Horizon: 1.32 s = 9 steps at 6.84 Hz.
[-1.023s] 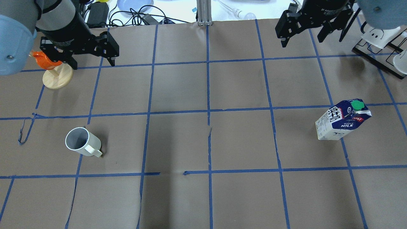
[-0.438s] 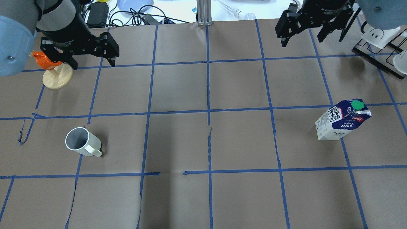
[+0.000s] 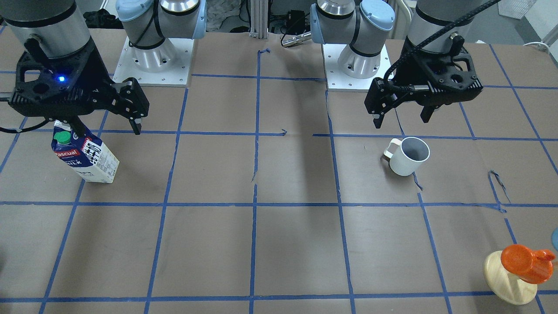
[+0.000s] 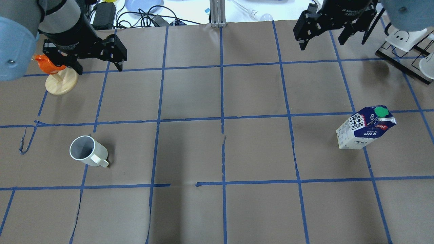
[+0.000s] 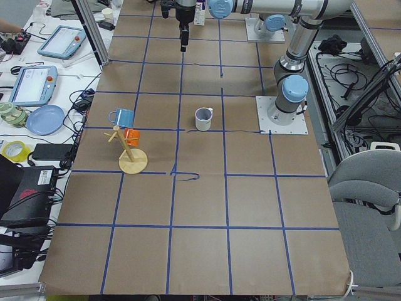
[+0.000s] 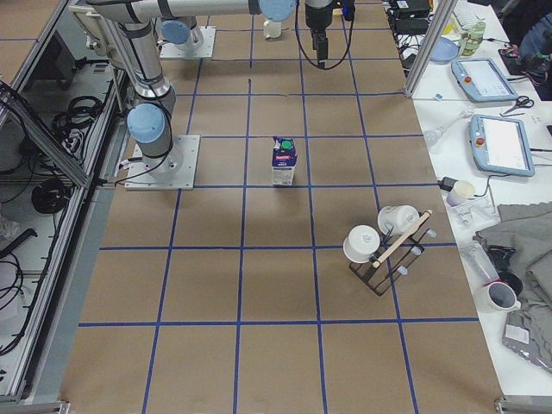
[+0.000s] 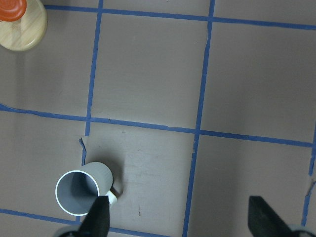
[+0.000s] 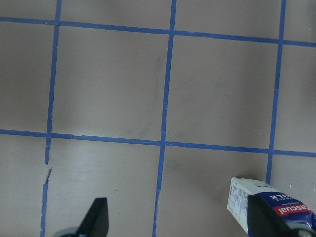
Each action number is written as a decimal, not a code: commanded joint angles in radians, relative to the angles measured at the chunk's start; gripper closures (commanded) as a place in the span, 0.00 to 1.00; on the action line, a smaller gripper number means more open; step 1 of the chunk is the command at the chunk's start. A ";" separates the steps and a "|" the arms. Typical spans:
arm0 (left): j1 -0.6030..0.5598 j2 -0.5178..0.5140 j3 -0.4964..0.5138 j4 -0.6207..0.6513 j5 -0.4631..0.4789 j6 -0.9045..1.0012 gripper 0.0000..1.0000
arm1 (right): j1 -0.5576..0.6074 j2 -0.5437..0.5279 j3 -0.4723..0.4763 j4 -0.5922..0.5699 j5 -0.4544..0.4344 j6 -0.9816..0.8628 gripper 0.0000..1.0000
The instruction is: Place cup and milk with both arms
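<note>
The white cup (image 4: 86,151) stands upright on the brown paper at the near left, its handle toward the table's middle; it also shows in the front view (image 3: 409,156) and the left wrist view (image 7: 81,190). The milk carton (image 4: 364,128) stands at the right, green cap on top, and shows in the front view (image 3: 87,155) and the right wrist view (image 8: 269,200). My left gripper (image 4: 98,66) hangs open and empty, high above the table, beyond the cup. My right gripper (image 4: 322,42) hangs open and empty, high above the far right, beyond the milk.
An orange cup on a wooden stand (image 4: 56,76) sits at the far left. A black rack with white mugs (image 4: 407,44) stands at the far right. Cables and a blue plate (image 4: 142,5) lie past the far edge.
</note>
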 commanded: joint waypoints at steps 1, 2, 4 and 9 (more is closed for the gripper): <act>0.001 0.000 0.000 -0.001 0.000 0.015 0.00 | 0.000 0.000 0.000 0.000 0.000 -0.001 0.00; 0.015 0.000 -0.008 -0.001 -0.002 0.018 0.00 | 0.000 0.000 0.000 0.000 0.000 -0.001 0.00; 0.047 0.005 -0.043 0.007 -0.003 0.065 0.00 | 0.000 0.000 0.000 0.000 0.000 -0.001 0.00; 0.194 0.032 -0.119 0.002 -0.003 0.257 0.00 | 0.000 0.000 0.000 0.000 0.000 0.001 0.00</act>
